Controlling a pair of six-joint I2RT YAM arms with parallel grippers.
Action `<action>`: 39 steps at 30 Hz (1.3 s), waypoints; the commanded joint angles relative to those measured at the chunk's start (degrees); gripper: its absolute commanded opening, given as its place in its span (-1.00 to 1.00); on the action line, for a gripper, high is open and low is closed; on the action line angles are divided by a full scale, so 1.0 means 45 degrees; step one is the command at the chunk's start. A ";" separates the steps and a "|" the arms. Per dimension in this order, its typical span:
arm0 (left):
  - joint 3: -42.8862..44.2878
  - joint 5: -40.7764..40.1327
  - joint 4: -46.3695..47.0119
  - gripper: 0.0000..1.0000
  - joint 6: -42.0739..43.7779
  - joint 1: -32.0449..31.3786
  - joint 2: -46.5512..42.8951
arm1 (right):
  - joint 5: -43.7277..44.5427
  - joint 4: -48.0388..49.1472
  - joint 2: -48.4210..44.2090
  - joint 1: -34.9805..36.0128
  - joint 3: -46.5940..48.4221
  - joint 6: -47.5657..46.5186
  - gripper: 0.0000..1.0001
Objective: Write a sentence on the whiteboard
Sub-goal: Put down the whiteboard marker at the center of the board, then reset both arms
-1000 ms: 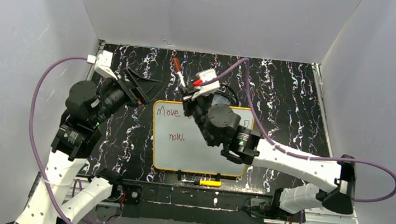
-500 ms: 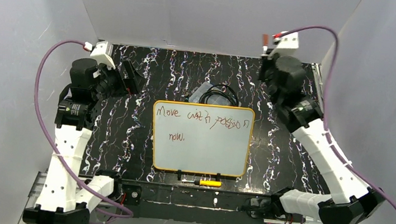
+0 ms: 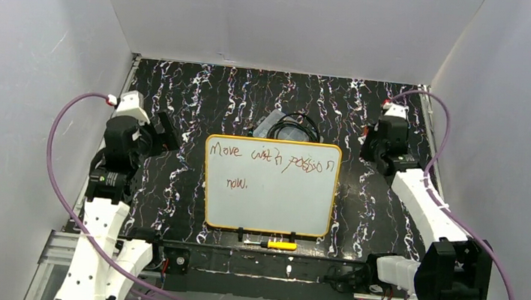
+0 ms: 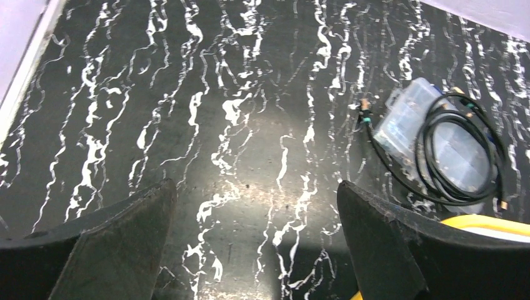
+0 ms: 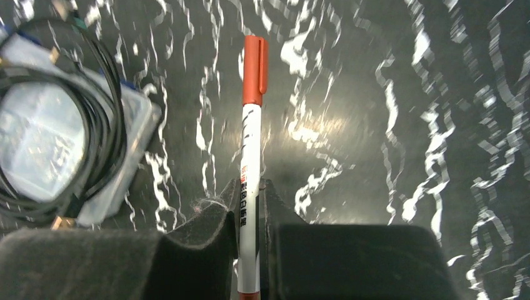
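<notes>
My left claw [image 4: 253, 200] hangs off the whiteboard's [image 3: 279, 204] left side, fingers spread wide, only the black marbled table [image 3: 200, 97] showing btwn them. The whiteboard stands upright mid-table w/ its yellow-orange rim, and one corner of it peeks into my left wrist cam at bottom right. The sentence [image 3: 273, 158] runs along the board's top edge in reddish-brown scrawl, w/ one more short word on the line under it, toward the board's left side. My right claw [image 5: 247, 194] sits off the board's upper right corner, clamped tight on a marker [image 5: 251, 144]. White barrel pinched btwn both fingers, red-orange cap [image 5: 255, 69] on and poking out past the tips. Just beyond the board's top edge there's a clear plastic box [image 4: 406, 115] w/ a black cable [image 4: 451, 200] coiled on it. Along the board's bottom edge lies a small yellow-handled tool [image 3: 280, 245], approx parallel to the rim
</notes>
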 commanded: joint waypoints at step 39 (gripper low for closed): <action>-0.2185 -0.0925 0.2085 0.97 0.1118 0.0085 -0.4345 | -0.0031 0.2087 -0.3643 0.0035 -0.2056 -0.0448 0.97</action>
